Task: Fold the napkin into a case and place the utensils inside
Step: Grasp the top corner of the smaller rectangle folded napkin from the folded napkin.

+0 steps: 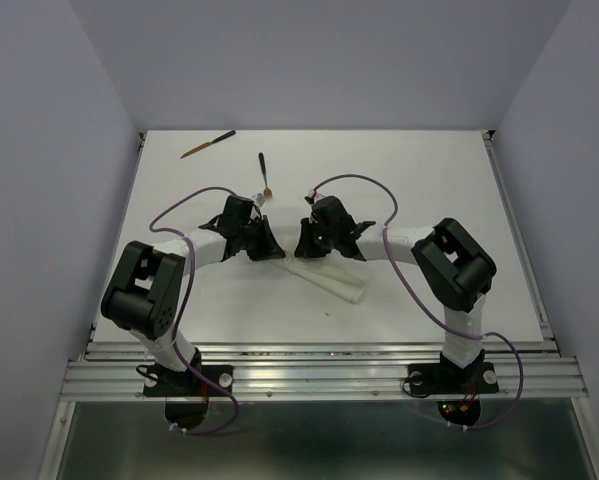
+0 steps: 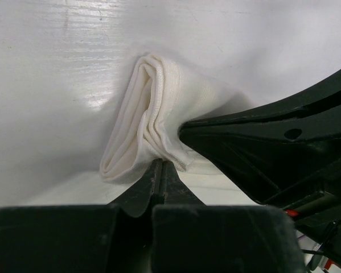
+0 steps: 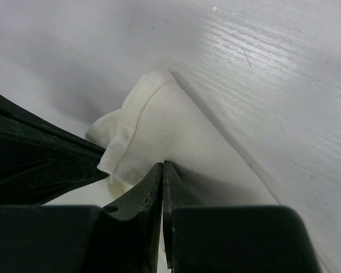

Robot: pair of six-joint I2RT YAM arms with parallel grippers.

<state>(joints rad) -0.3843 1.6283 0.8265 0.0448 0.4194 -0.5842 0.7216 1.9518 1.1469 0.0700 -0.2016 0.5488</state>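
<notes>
Napkin [image 1: 329,278]: one, white, folded into a long narrow strip of several layers. It lies on the table [image 1: 429,180]. In the top view its long axis runs diagonally, far-left end to near-right end.

Left tool [image 2: 160,166]: fingers pressed together, pinching the napkin's bunched edge at the far-left end. Right tool [image 3: 163,168]: fingers pressed together on the hem of that same end. The two tools stand just beside each other, and the cloth is gathered between them.

Utensils: two, both beyond the napkin's far-left end and well apart from it. A fork [image 1: 264,176] lies nearer, its tines pointing roughly toward the napkin. A second piece [image 1: 207,145] lies farther left, tilted.
</notes>
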